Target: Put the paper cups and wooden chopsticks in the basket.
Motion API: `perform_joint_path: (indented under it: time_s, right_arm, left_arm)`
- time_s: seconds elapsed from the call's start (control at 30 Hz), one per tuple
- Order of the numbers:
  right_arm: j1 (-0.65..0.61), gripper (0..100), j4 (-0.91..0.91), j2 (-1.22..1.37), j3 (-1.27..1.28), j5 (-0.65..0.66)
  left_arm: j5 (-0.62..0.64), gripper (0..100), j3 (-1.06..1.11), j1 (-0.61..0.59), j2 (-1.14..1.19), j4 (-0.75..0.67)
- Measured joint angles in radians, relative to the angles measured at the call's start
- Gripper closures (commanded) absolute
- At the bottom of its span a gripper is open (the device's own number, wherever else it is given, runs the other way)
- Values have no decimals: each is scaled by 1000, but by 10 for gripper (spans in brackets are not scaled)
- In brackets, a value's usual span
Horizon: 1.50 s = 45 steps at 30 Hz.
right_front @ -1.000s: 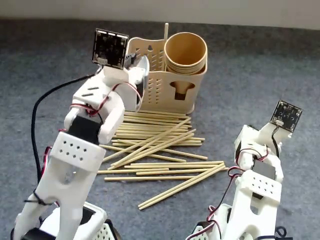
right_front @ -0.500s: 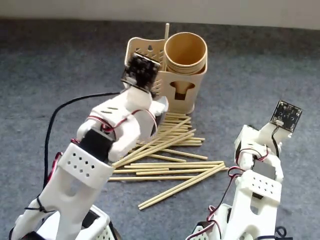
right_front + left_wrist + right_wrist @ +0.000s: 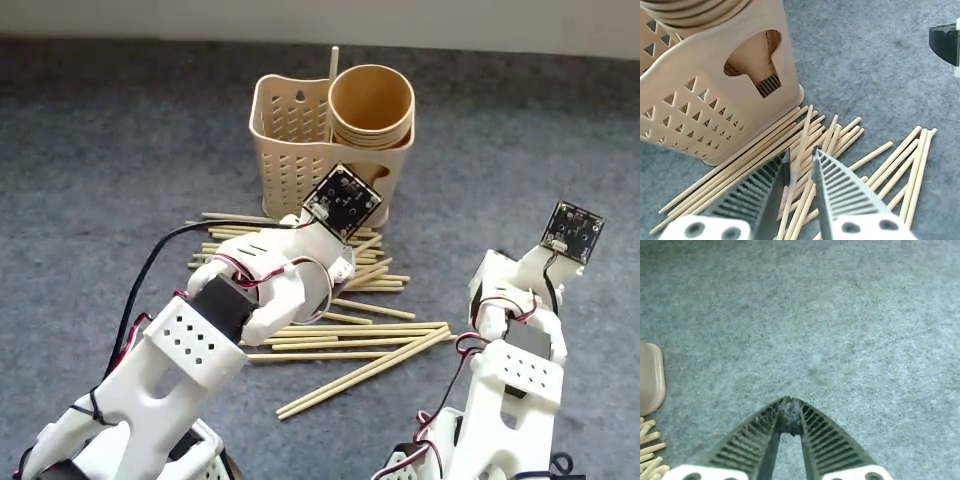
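CHANGE: left claw [image 3: 800, 156] swung from basket [image 3: 285, 150] down onto loose chopsticks [image 3: 340, 335] | CLAW: slightly parted, empty | cups [image 3: 371, 100]: stacked in basket | MEANS: probably another stick pickup | right claw [image 3: 790, 405]: closed, empty

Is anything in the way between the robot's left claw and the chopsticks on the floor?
No, nothing visible is. The left gripper hangs open just above the pile of wooden chopsticks. The basket stands beside the pile, not in between.
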Motion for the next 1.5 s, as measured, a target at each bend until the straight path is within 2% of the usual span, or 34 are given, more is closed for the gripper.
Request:
perform_joint_path:
  time_s: [0.23, 0.43, 0.6, 0.87, 1.17, 1.5]
  right_arm:
    - [0, 985, 0, 0, 0, 0]
    - [0, 985, 0, 0, 0, 0]
    - [0, 985, 0, 0, 0, 0]
    - [0, 985, 0, 0, 0, 0]
    - [0, 985, 0, 0, 0, 0]
    - [0, 985, 0, 0, 0, 0]
  left_arm:
    - [-31, 910, 0, 11, 23, 0]
    - [-41, 910, -38, 9, 229, -3]
    - [-117, 910, -115, 12, 387, 11]
    - [-127, 910, -206, 15, 582, 12]
    - [-127, 910, -374, 18, 783, 132]
    - [-127, 910, -488, 17, 922, 201]
